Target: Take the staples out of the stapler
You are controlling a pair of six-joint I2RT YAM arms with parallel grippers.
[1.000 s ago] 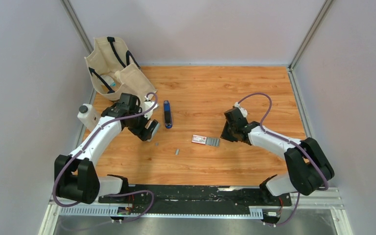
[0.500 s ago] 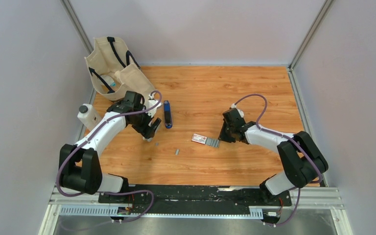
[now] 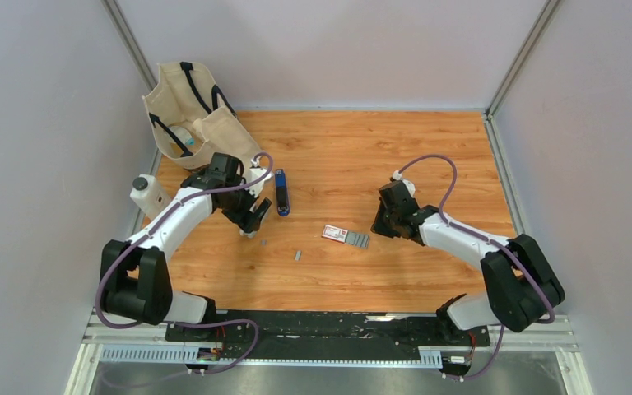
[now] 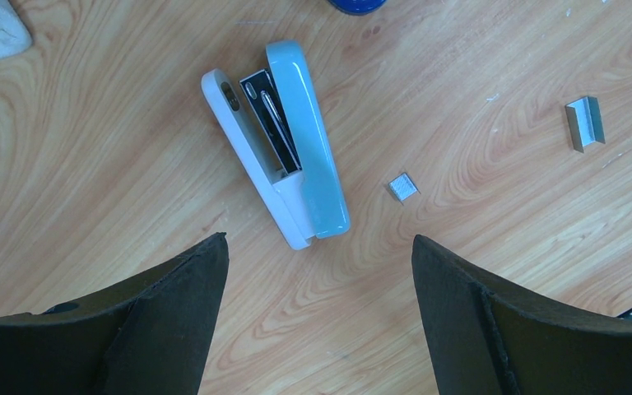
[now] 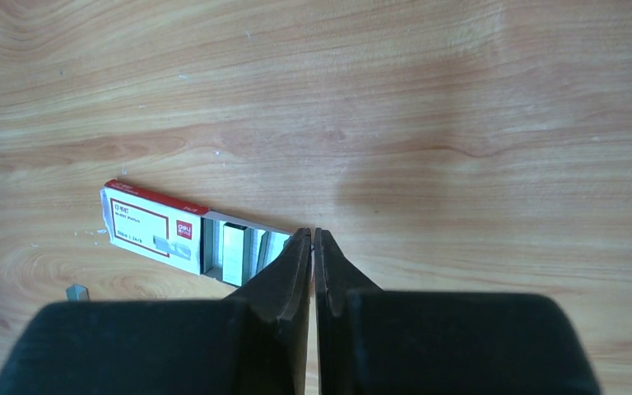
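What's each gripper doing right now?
Left gripper: open, empty, stapler just beyond its fingers.
Right gripper: shut, nothing visible between its fingers, tips beside the staple box.

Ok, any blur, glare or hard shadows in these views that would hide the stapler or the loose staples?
Top external: even light, soft shadows, sharp, though the staples are mere specks. Left wrist: the stapler is crisp, no glare; the left gripper is near-black, its detail lost. Right wrist: the wood is sharp; the right gripper is a dark silhouette covering the end of the red-and-white box.
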